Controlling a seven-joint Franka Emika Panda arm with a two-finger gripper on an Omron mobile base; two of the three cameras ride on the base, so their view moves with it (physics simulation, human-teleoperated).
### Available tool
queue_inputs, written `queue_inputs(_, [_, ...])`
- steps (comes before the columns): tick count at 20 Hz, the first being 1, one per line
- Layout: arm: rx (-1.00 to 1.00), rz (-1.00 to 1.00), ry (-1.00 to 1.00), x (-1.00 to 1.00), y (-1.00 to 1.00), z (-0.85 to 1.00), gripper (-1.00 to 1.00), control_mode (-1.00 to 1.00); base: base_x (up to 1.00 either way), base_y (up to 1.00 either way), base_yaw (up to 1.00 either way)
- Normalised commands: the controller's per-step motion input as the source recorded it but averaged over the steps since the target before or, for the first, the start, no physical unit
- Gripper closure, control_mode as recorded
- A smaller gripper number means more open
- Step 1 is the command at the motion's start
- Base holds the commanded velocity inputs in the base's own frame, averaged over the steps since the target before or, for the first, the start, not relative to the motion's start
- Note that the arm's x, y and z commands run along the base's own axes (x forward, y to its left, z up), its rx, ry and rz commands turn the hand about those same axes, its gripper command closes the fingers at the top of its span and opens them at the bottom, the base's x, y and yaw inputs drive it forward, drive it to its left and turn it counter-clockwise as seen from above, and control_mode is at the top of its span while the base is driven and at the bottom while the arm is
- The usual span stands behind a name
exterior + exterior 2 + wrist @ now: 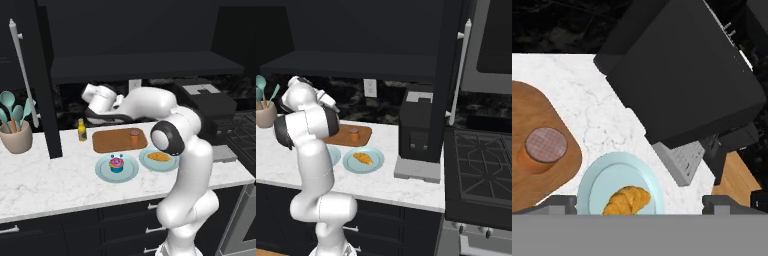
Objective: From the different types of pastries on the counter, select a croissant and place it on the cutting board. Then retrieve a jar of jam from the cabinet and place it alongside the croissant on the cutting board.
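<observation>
Gripper [640, 212] hangs above the counter, looking down; its two dark fingertips [562, 202] stand well apart at the lower corners of the hand view with nothing between them, so the jaws are spread and empty.

Nearest, just below the hand at 6 o'clock in the hand view, the croissant [628, 200] lies on a round pale blue plate [597, 185]. It is not yet on the cutting board. Judged from its look, it is light, soft and flaky, with a dry, uneven crust; a hard squeeze would likely crush it. The thick middle of the crescent, taken across its narrow width, seems the safest place to hold, since the thin tips would probably break or slip.

At 9 o'clock in the hand view, the cutting board [532, 115] carries the jar of jam [542, 150], upright near the board's right edge. The jar looks stiff and smooth, heavier than the pastry, and is best taken around its round side.

In the left base view, the cupcake [116, 164] sits on a second blue plate [102, 172], at 9 o'clock of the croissant's plate, and a yellow bottle [82, 131] stands just left of the board.

Farther off, at 1 o'clock in the hand view, a black appliance [687, 75] stands on the marble counter [612, 110]. Above, the dark cabinet shelf [140, 65] spans the wall.
</observation>
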Motion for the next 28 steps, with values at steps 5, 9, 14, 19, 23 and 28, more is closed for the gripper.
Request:
queue_inputs(5, [0.05, 0.07, 0.00, -0.83, -0.17, 0.01, -1.00, -1.00, 0.00, 0.00, 0.00])
queue_inputs(9, [0.11, 0.03, 0.00, -0.89, -0.57, 0.02, -1.00, -1.00, 0.00, 0.00, 0.00])
queue_inputs(14, [0.40, 0.09, 0.00, -0.59, -0.80, 0.06, -1.00, -1.00, 0.00, 0.00, 0.00])
queue_inputs(19, [0.44, 0.18, 0.09, -0.40, -0.59, 0.31, -1.00, -1.00, 0.00, 0.00, 0.00])
queue_inputs(23, [0.10, 0.00, 0.03, 0.08, -0.15, 0.02, -1.00, -1.00, 0.00, 0.00, 0.00])
queue_inputs(28, [0.06, 0.04, 0.08, 0.41, 0.06, -0.07, -1.00, -1.00, 0.00, 0.00, 0.00])
